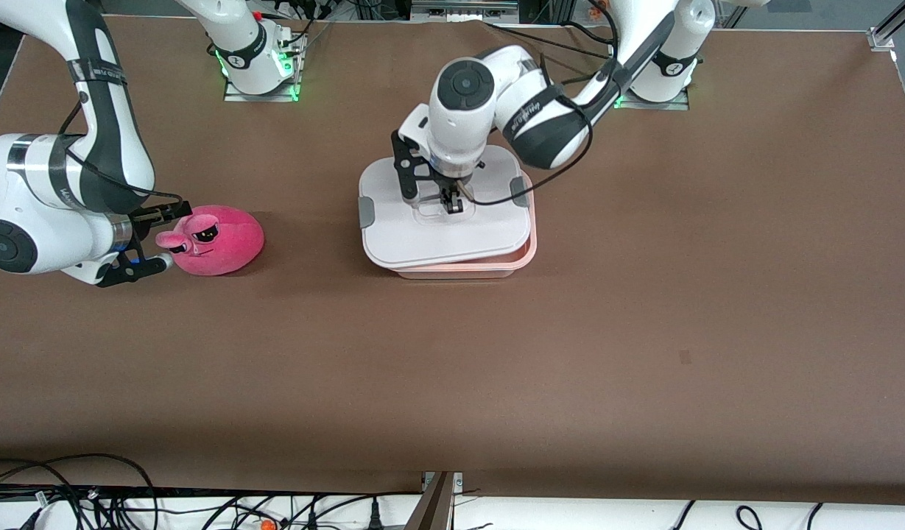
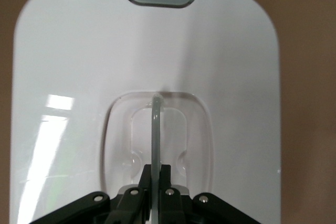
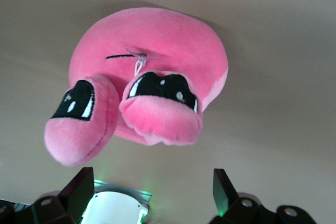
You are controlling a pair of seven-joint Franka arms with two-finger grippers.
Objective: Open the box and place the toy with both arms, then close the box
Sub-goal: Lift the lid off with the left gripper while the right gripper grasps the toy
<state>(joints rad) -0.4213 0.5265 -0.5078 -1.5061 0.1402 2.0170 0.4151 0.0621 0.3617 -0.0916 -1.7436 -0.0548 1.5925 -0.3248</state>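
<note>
The toy (image 1: pixel 215 241), a hot-pink plush w/ black sunglass eyes, is seen lying on the brown table (image 1: pixel 643 331) toward the right arm's end, slightly nearer the front camera than the box (image 1: pixel 448 219). The right gripper (image 1: pixel 160 237) is held high above the table, short of the toy's snout end, fingers spread wide; one fingertip (image 3: pixel 80 187) and its mate are seen either side of open space in the right wrist view, w/ the toy (image 3: pixel 152 82) just ahead of them and not yet enclosed (nothing is held).

The box is placed near the table's middle, well apart from the toy. Its white lid (image 1: pixel 437 235) is lifted askew above the translucent pink tub, whose rim is exposed along the camera-side edge. A grey clip (image 1: pixel 367 213) is visible at each short end.

The left gripper (image 1: pixel 450 202) is at the lid's recessed centre. In the left wrist view, the fingers (image 2: pixel 144 184) are pinched nearly together on the clear handle (image 2: pixel 156 129), which is stood upright betw. them.
</note>
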